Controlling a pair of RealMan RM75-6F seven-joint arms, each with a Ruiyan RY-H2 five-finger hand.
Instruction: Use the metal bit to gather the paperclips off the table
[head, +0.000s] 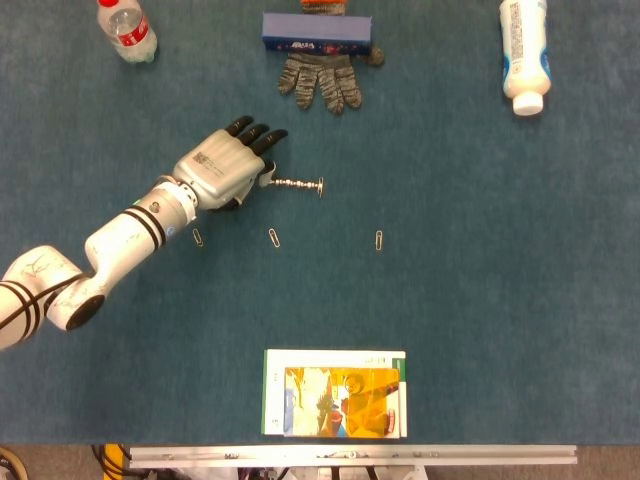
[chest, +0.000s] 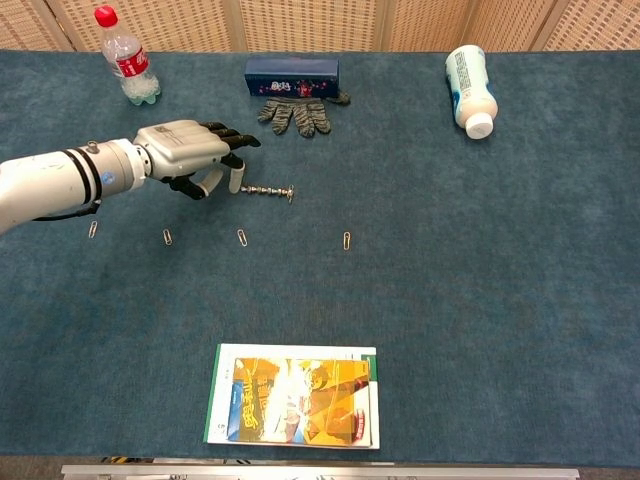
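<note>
Far left on the blue table (chest: 520, 300), in chest view: a paperclip (chest: 92, 229), then another (chest: 167, 237). Above them, the left hand (head: 222, 170), back up, fingers (chest: 232, 134) spread and extended toward the right, index finger lowered beside the near end of the metal bit (head: 297, 184); touching or just short of it, cannot tell. Holding nothing. Metal bit flat on the cloth, long axis running left–right, wider disc end pointing right, away from the hand. Below it, a third paperclip (head: 274, 237); further right, a fourth (head: 378, 240). Near the front edge, a book (head: 335, 392). Right hand out of both views.
</note>
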